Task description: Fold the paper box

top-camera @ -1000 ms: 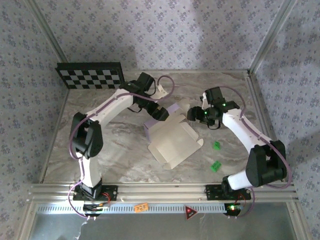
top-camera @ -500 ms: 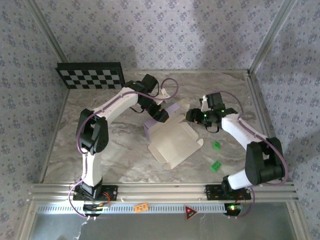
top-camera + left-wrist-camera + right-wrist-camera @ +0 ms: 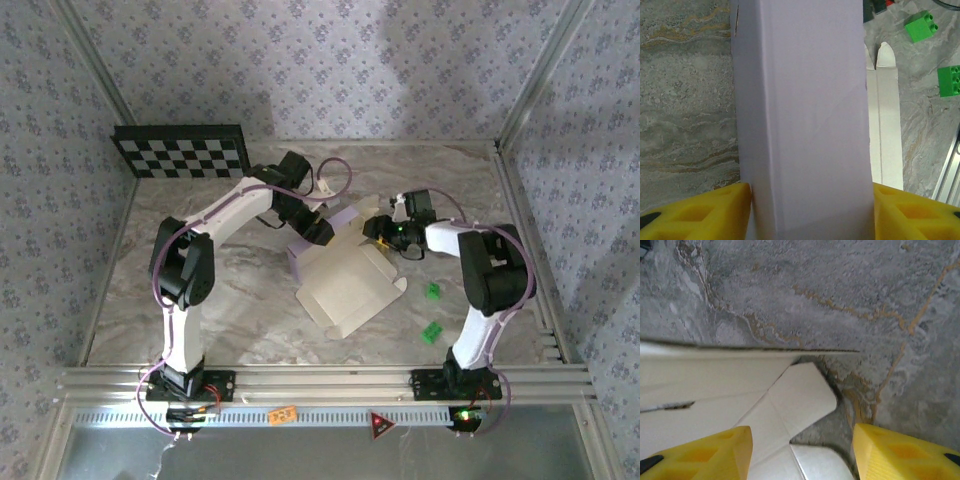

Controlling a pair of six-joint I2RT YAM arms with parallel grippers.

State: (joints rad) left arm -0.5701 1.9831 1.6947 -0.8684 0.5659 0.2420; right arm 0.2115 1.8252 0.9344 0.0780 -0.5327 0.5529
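Note:
The paper box [image 3: 345,285] lies partly folded in the middle of the table, white inside and pale lavender outside. In the left wrist view one raised lavender wall [image 3: 805,110] of it runs straight between the yellow fingers [image 3: 705,212], which press on both its sides. My left gripper [image 3: 322,232] is shut on that wall at the box's far left corner. My right gripper [image 3: 378,230] hovers at the box's far right corner. Its jaws [image 3: 802,445] stand open over a rounded white flap [image 3: 800,395], with bare table showing beside the right finger.
Two green blocks [image 3: 433,291] [image 3: 432,332] lie right of the box, and they show in the left wrist view too [image 3: 921,26]. A checkerboard panel [image 3: 183,150] leans at the back left. Metal rails edge the table [image 3: 320,380].
The left jaws have narrowed onto the box wall. The right arm has swung left toward the box's flap, its jaws closing somewhat.

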